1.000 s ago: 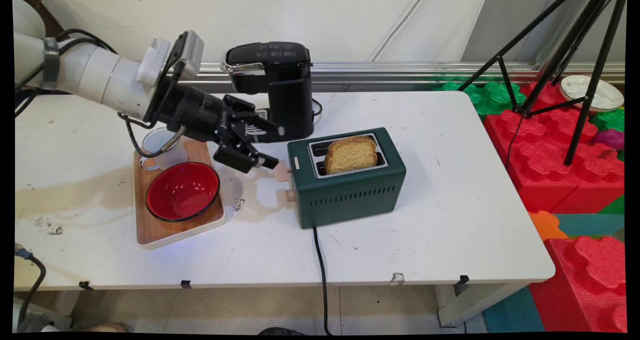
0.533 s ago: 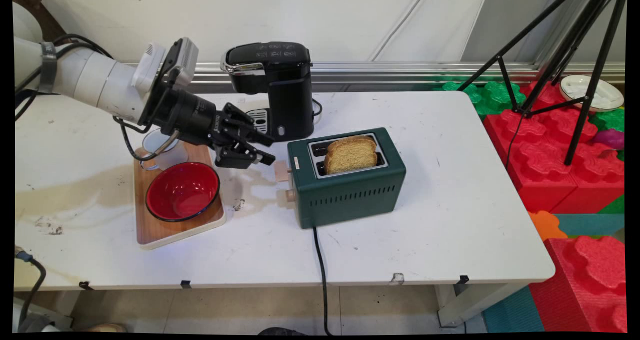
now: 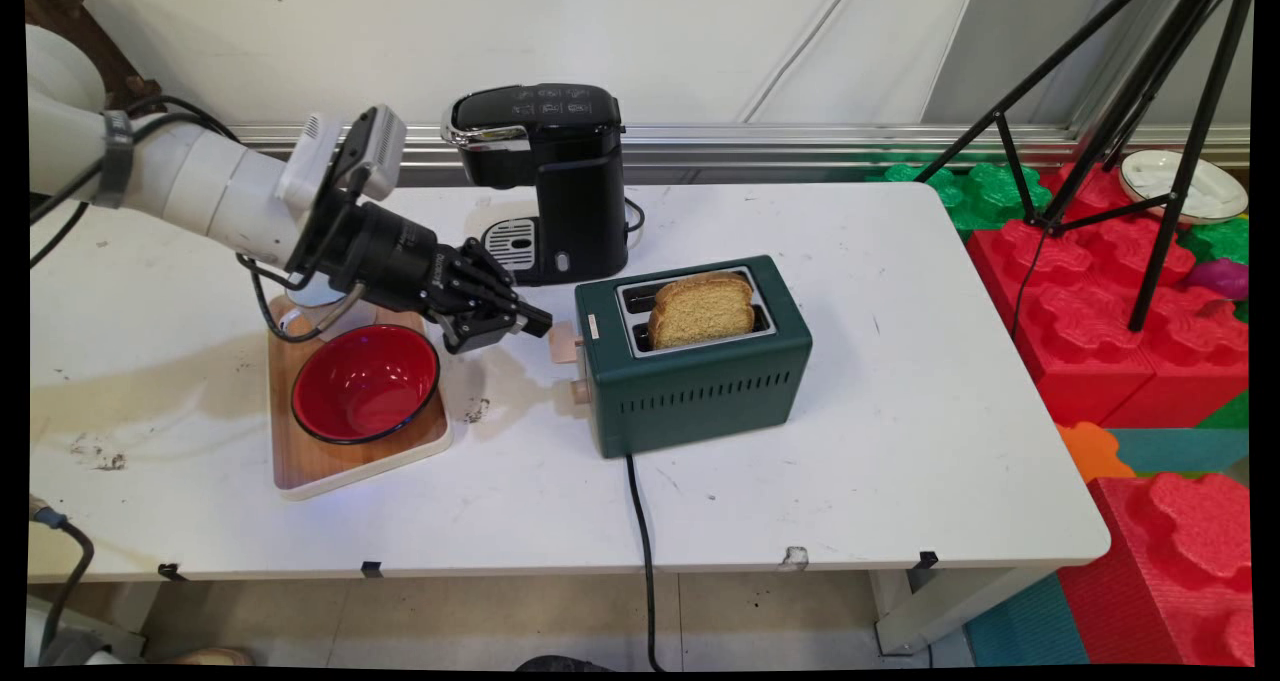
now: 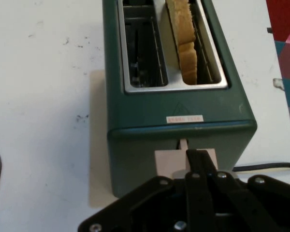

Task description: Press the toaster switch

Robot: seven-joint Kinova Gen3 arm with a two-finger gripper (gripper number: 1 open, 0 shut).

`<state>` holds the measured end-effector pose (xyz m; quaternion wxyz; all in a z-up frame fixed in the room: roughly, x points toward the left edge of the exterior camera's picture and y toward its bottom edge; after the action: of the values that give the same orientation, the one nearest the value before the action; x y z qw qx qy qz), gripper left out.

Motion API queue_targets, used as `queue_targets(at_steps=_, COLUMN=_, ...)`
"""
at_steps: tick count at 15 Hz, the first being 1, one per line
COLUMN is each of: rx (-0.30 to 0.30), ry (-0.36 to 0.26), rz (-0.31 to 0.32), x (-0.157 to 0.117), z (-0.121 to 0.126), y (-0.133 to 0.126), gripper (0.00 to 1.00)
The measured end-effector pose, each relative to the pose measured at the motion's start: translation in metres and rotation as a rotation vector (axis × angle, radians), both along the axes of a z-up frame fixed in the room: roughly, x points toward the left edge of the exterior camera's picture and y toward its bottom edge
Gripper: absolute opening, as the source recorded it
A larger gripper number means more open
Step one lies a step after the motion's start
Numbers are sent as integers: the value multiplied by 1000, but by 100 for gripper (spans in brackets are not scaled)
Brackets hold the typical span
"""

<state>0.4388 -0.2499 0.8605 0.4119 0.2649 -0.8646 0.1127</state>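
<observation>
Since the earlier frames the claw [image 3: 535,323] has closed its fingers and dropped toward the toaster [image 3: 695,356]. From above, its tip sits just beside the lever [image 3: 564,342]. From the hand, the pinched fingers [image 4: 199,162] overlap the lever [image 4: 169,163]; bread [image 4: 185,41] stands beyond.

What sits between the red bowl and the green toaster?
Only the claw, hovering above bare table by the toaster; bowl left, in the main view.
</observation>
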Motion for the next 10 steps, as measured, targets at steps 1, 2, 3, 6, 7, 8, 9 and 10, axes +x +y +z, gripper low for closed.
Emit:
queue_targets(at_steps=1, rx=1, ry=1, rz=2, x=-1, z=-2, y=-2, gripper=0)
queue_targets(at_steps=2, rx=1, ry=2, rz=3, x=-3, z=-4, y=-3, gripper=0)
queue_targets(at_steps=3, rx=1, ry=3, rz=4, x=-4, z=-5, y=-5, gripper=0)
queue_targets(at_steps=6, rx=5, ry=3, rz=9, x=-8, z=-12, y=-9, gripper=0)
queue_targets(at_steps=7, rx=6, ry=3, rz=10, x=-9, z=-14, y=-11, gripper=0)
queue_targets(at_steps=8, rx=8, ry=3, rz=11, x=-10, z=-17, y=-12, gripper=0)
queue_targets(at_steps=9, rx=10, ry=3, rz=13, x=-12, z=-19, y=-13, gripper=0)
queue_targets(at_steps=10, rx=13, ry=2, rz=14, x=-13, z=-22, y=-14, gripper=0)
